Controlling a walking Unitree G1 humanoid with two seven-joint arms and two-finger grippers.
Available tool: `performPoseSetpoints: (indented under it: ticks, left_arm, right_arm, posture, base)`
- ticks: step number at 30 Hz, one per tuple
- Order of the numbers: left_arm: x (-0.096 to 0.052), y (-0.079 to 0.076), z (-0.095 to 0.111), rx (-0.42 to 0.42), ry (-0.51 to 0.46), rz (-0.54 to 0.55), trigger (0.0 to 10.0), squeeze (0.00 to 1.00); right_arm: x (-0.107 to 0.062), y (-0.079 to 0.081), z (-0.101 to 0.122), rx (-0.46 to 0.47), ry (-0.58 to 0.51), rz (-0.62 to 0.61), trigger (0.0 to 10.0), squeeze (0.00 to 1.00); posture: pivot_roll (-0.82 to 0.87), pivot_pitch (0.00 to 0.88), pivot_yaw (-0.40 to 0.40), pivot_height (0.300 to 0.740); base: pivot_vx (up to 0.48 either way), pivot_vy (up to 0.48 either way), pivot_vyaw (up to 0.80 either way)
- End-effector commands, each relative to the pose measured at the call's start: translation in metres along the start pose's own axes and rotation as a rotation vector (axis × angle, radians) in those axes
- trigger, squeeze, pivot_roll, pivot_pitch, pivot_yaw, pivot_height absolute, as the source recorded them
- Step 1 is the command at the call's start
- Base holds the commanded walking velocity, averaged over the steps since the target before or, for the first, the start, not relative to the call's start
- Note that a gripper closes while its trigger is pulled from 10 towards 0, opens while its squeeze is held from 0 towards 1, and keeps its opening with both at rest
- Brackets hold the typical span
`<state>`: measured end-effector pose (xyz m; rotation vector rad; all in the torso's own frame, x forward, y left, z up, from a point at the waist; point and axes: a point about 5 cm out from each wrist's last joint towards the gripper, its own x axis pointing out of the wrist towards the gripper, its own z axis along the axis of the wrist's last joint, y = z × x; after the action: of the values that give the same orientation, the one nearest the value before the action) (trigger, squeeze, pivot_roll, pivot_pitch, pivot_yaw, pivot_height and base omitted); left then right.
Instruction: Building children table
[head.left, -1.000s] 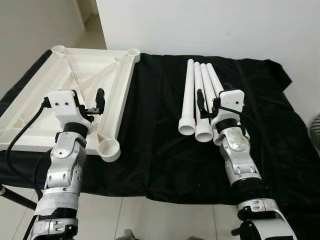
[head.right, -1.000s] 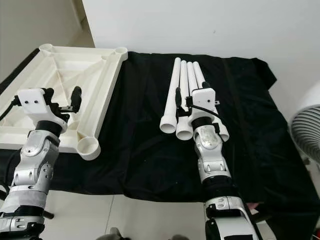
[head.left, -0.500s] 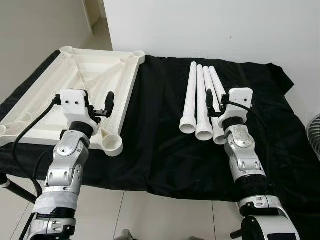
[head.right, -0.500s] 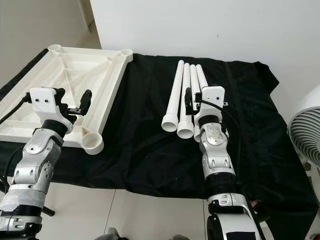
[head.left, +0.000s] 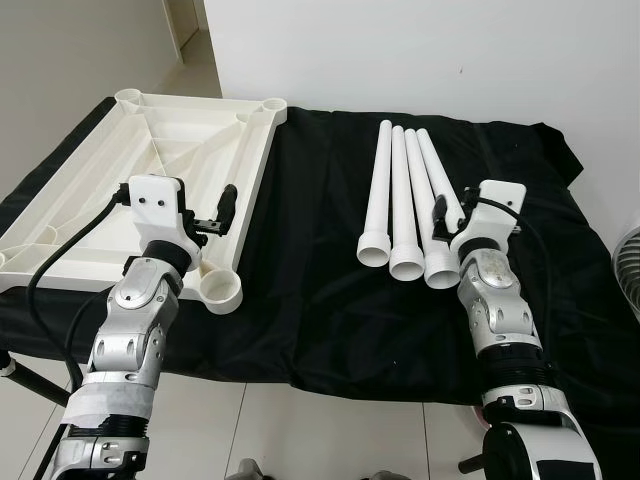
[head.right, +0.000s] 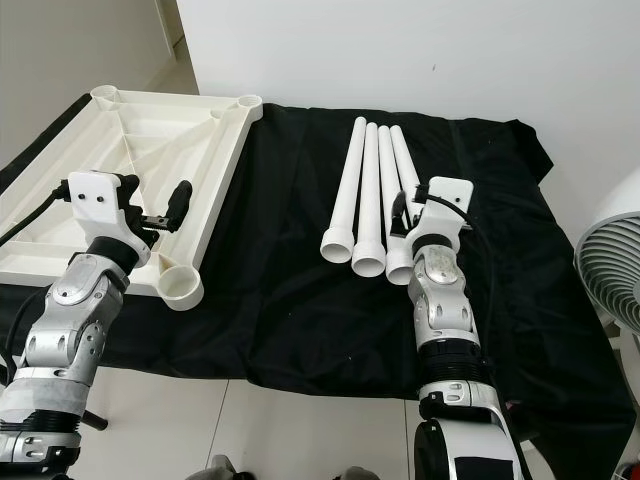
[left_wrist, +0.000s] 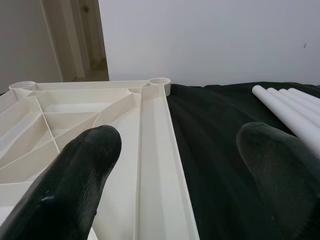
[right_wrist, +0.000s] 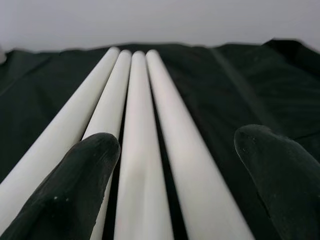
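A white ribbed table top (head.left: 150, 140) lies upside down on the left of the black cloth, with round sockets at its corners; the near one (head.left: 222, 293) is close to my left arm. My left gripper (head.left: 215, 212) hovers open over the top's right rail (left_wrist: 155, 165), nothing between its fingers (left_wrist: 85, 170). Several white tube legs (head.left: 400, 190) lie side by side at centre right, wide ends towards me. My right gripper (head.left: 448, 215) is open just above the near end of the rightmost legs (right_wrist: 145, 150), holding nothing.
The black cloth (head.left: 310, 260) covers a low stand against a white wall. A white fan (head.right: 612, 270) stands at the far right. Tiled floor (head.left: 300, 430) lies below the front edge, and a doorway opens at the back left.
The camera has shifted a little. My right gripper has moved right, from over the middle legs to the rightmost ones. The left gripper stays open over the table top's rail.
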<state>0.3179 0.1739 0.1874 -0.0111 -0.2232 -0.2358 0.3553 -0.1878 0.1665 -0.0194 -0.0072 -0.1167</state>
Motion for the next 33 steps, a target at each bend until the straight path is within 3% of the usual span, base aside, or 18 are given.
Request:
performPoseSetpoints:
  ticks: [1, 2, 3, 4, 5, 6, 7, 17, 24, 33]
  left_arm:
    - [-0.003, -0.003, -0.001, 0.008, 0.016, -0.09, 10.0, 0.0]
    - [-0.003, -0.003, -0.001, 0.007, 0.018, -0.086, 10.0, 0.0]
    - [-0.003, -0.003, -0.001, 0.007, 0.018, -0.086, 10.0, 0.0]
    - [-0.003, -0.003, -0.001, 0.003, 0.019, -0.084, 10.0, 0.0]
    - [-0.003, -0.003, -0.001, 0.0, 0.02, -0.082, 10.0, 0.0]
    - [-0.003, -0.003, -0.001, -0.001, 0.021, -0.08, 10.0, 0.0]
    - [-0.003, -0.003, -0.001, -0.002, 0.021, -0.079, 10.0, 0.0]
    - [-0.004, -0.002, 0.0, -0.009, 0.026, -0.074, 10.0, 0.0]
    - [-0.004, -0.001, 0.001, -0.013, 0.022, -0.065, 10.0, 0.0]
    - [-0.005, 0.003, 0.004, -0.033, 0.014, -0.033, 10.0, 0.0]
  right_arm:
    - [-0.004, 0.008, -0.011, 0.005, 0.075, 0.061, 10.0, 0.0]
    - [-0.005, 0.009, -0.013, -0.002, 0.091, 0.076, 9.2, 0.0]
    - [-0.005, 0.009, -0.013, -0.002, 0.091, 0.076, 9.2, 0.0]
    - [-0.006, 0.012, -0.012, -0.004, 0.088, 0.101, 2.3, 0.0]
    - [-0.007, 0.015, -0.011, -0.012, 0.081, 0.115, 0.0, 0.0]
    - [-0.008, 0.016, -0.009, -0.017, 0.076, 0.122, 0.0, 0.0]
    - [-0.007, 0.017, -0.009, -0.02, 0.081, 0.115, 10.0, 0.0]
    - [-0.007, 0.011, -0.011, -0.01, 0.134, 0.061, 10.0, 0.0]
    - [-0.008, -0.001, -0.02, 0.071, 0.252, -0.016, 10.0, 0.0]
    - [-0.012, 0.004, -0.031, 0.086, 0.418, 0.079, 10.0, 0.0]
  posture:
    - [-0.07, 0.048, 0.058, 0.74]
    - [-0.07, 0.048, 0.058, 0.74]
    - [-0.07, 0.048, 0.058, 0.74]
    - [-0.07, 0.048, 0.058, 0.74]
    - [-0.07, 0.048, 0.058, 0.74]
    - [-0.07, 0.053, 0.059, 0.74]
    - [-0.07, 0.053, 0.058, 0.74]
    - [-0.07, 0.053, 0.055, 0.74]
    - [-0.07, 0.045, 0.053, 0.74]
    - [-0.08, 0.034, 0.056, 0.74]
  base:
    - [0.0, 0.0, 0.0]
    - [0.0, 0.0, 0.0]
    - [0.0, 0.0, 0.0]
    - [0.0, 0.0, 0.0]
    - [0.0, 0.0, 0.0]
    - [0.0, 0.0, 0.0]
    - [0.0, 0.0, 0.0]
    - [0.0, 0.0, 0.0]
    - [0.0, 0.0, 0.0]
    - [0.0, 0.0, 0.0]
